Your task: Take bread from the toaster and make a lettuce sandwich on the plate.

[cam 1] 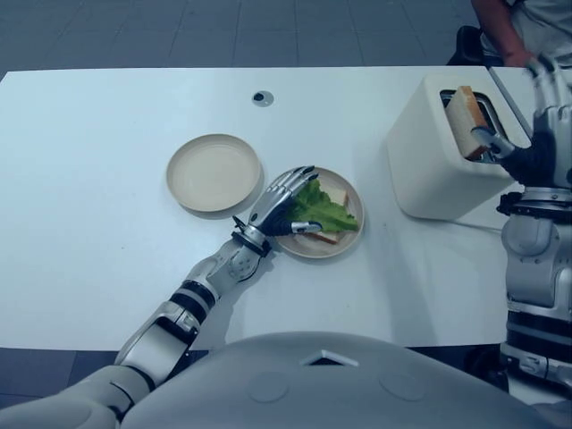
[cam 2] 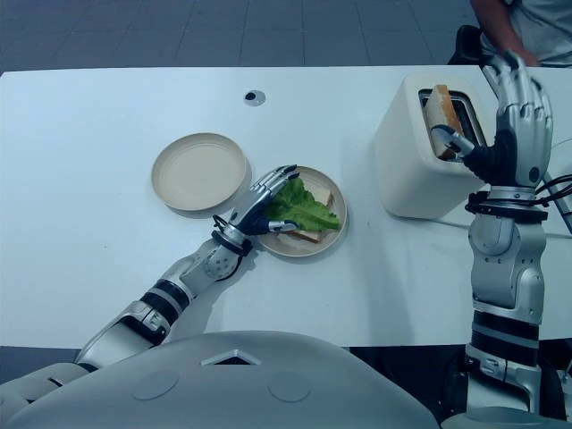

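White bench (cam 1: 89, 223), grey tiled floor beyond. At 2 o'clock, toaster (cam 1: 429, 165) with bread slice (cam 1: 465, 121) standing on edge in the slot, top poking out, broad faces toward 9 and 3, long axis roughly along 12–6. At centre, plate (cam 1: 332, 250) carrying a lower slice (cam 1: 327, 237) under lettuce (cam 1: 323, 207), leaf lying long from 9 toward 4. At its 10 o'clock, empty plate (cam 1: 214, 172). Left hand (cam 1: 281, 201) on the leaf's 9 o'clock end, fingers nearly straight, nothing clasped. Right hand (cam 2: 514, 125) at the toaster's 3 o'clock side, fingers spread upward, thumb tip at the slice, no grip closed. Looks like the top-slice fetch. Calls next for closing on the slice, lifting straight up clear of the slot, then laying it flat over the leaf.
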